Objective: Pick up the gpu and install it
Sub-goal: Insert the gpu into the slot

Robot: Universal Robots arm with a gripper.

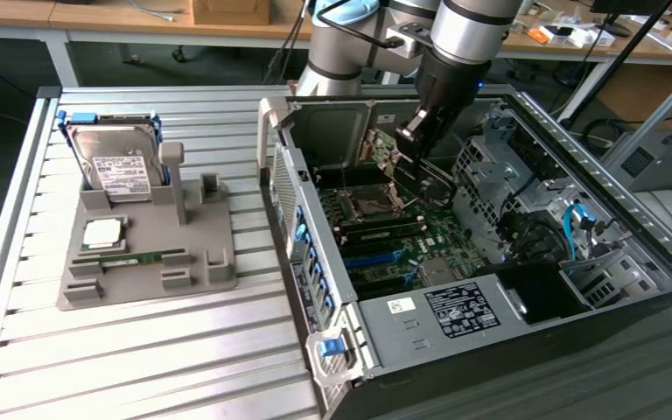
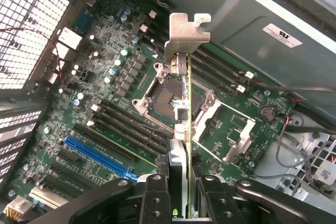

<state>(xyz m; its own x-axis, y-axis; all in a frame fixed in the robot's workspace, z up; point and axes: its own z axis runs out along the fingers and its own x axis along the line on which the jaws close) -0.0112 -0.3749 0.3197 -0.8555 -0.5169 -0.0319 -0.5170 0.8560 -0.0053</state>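
gpu (image 2: 182, 111) clamped in the claw (image 2: 181, 200), jaws closed on its near end | long axis runs straight out from the claw, silver bracket (image 2: 186, 35) farthest | card above the motherboard (image 2: 105, 93), apart from it (blue slot (image 2: 97, 156) off to one side)

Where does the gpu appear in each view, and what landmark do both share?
Exterior view: the gpu hangs from the end effector inside the open computer case.
Wrist view: the gpu is edge-on, gripped by the end effector, over the motherboard.
Shared landmark: the blue slot on the motherboard.
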